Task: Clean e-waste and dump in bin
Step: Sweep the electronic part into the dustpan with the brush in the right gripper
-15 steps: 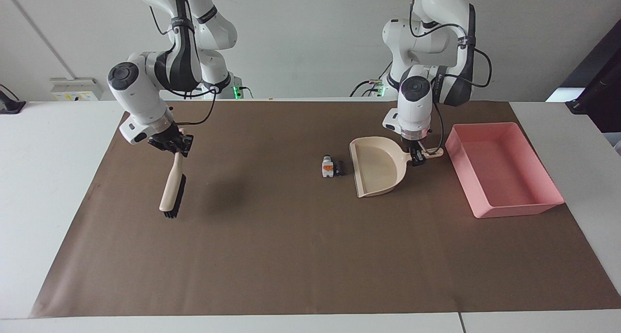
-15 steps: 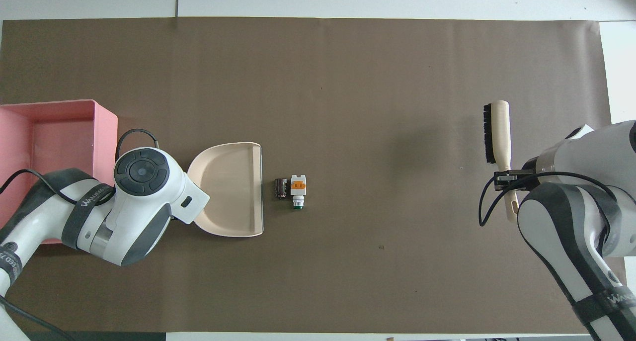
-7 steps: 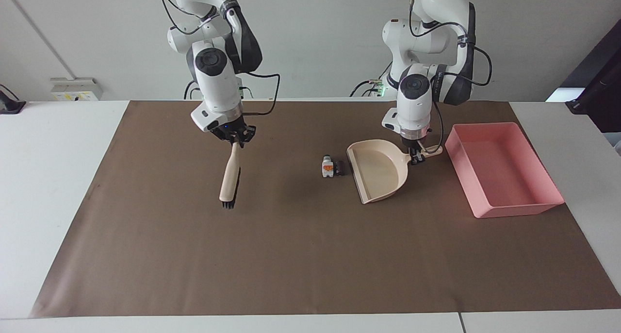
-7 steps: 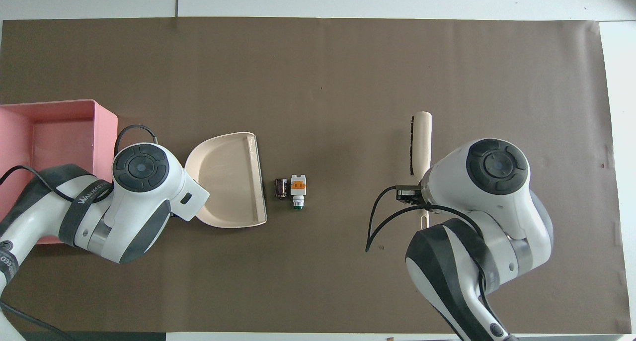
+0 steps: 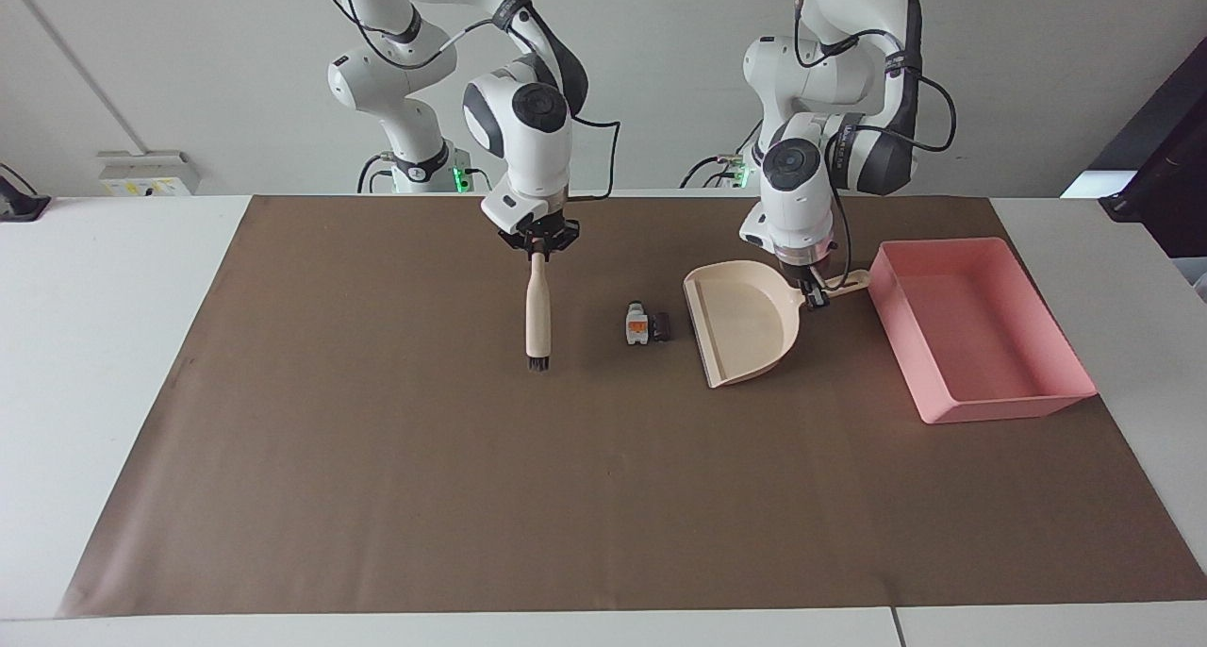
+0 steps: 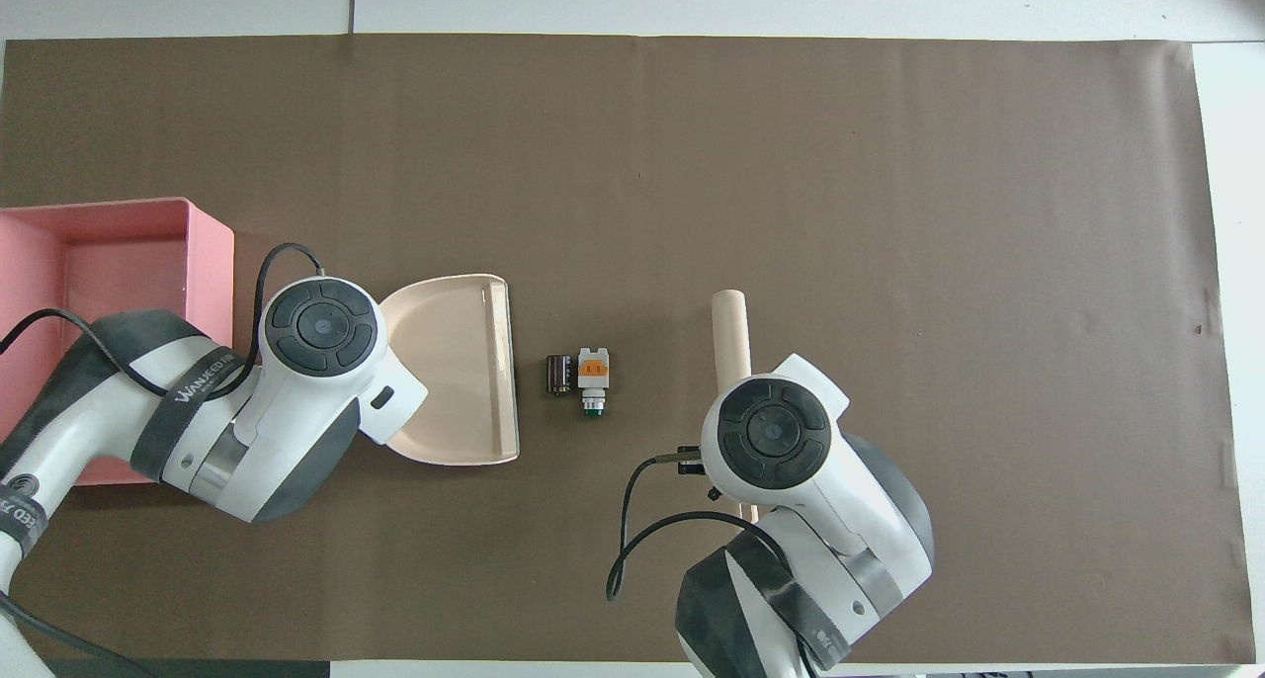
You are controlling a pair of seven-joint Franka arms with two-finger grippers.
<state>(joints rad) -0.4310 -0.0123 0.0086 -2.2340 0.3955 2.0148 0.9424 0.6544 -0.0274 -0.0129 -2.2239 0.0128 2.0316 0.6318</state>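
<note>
Right end effector (image 5: 537, 247) is clamped shut on the brush (image 5: 537, 307) handle; the brush reaches out roughly level from it, bristles at the bottom, just over the brown mat (image 5: 377, 496) on the bench. Left end effector (image 5: 817, 293) is closed on the dustpan (image 5: 740, 322) handle, with the pan directly below and beside it, the open lip turned toward the right end effector.

The e-waste sits on the mat between the two end effectors, a little closer to the right one: the white block (image 5: 637, 326) with its orange mark and the dark block (image 5: 661, 326) touch or nearly touch, and the dark one lies just off the pan lip. The bin (image 5: 981, 411) is just beside the left end effector, on the side away from the scraps, and looks empty.

Handling guess: both pieces are tiny, hard and light, likely to skid or tumble on the smooth mat, and too small to pinch reliably. Better not to grab them; sweep from the white block's side so both slide into the pan. The pan is stiff, light plastic, and a handle grip is fine for tipping into the bin. The bristles flex, so use light pressure.
</note>
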